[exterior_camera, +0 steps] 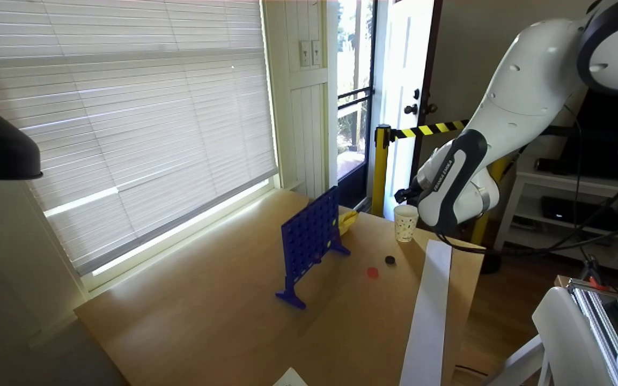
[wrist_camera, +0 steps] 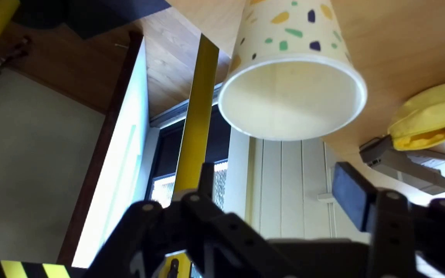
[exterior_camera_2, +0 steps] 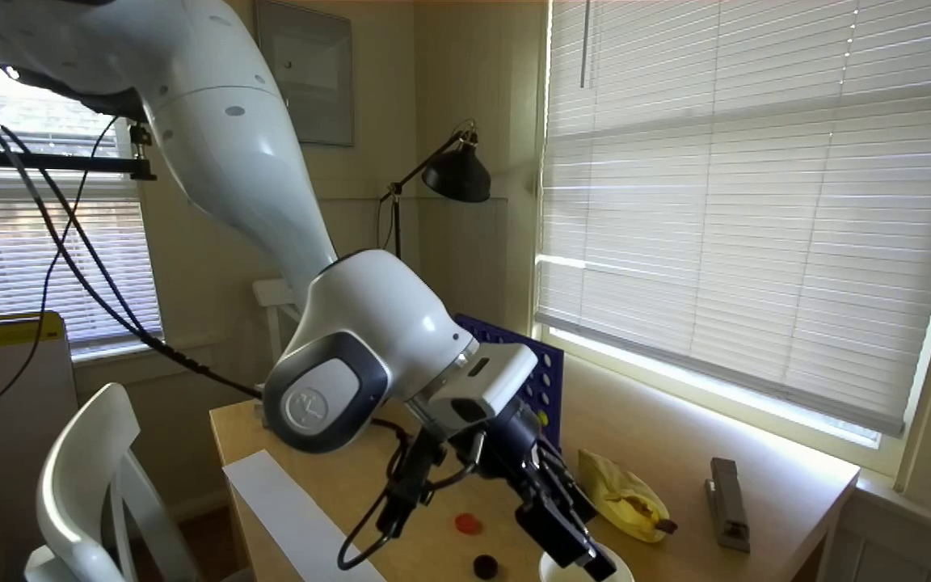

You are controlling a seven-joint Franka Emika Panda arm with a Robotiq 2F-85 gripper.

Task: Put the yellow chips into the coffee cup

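Observation:
The coffee cup (exterior_camera: 405, 224) is a pale paper cup with coloured flecks, standing upright near the table's edge. In the wrist view, which looks upside down, its open mouth (wrist_camera: 292, 100) faces the camera and no chip shows inside. My gripper (exterior_camera: 403, 196) is just above the cup; in an exterior view the fingers (exterior_camera_2: 591, 540) overlap its rim (exterior_camera_2: 550, 570). In the wrist view the fingers (wrist_camera: 278, 189) are wide apart with nothing between them. Yellow spots, seemingly yellow chips (exterior_camera: 329, 244), show in the blue rack (exterior_camera: 309, 236); one (exterior_camera_2: 543, 418) also shows from another side. No loose yellow chip shows on the table.
A red disc (exterior_camera: 373, 273) and a black disc (exterior_camera: 390, 260) lie between rack and cup. A yellow pouch (exterior_camera_2: 627, 497) lies beside the rack, with a grey stapler (exterior_camera_2: 728, 505) farther along. A white strip (exterior_camera: 427, 316) runs along the table's edge.

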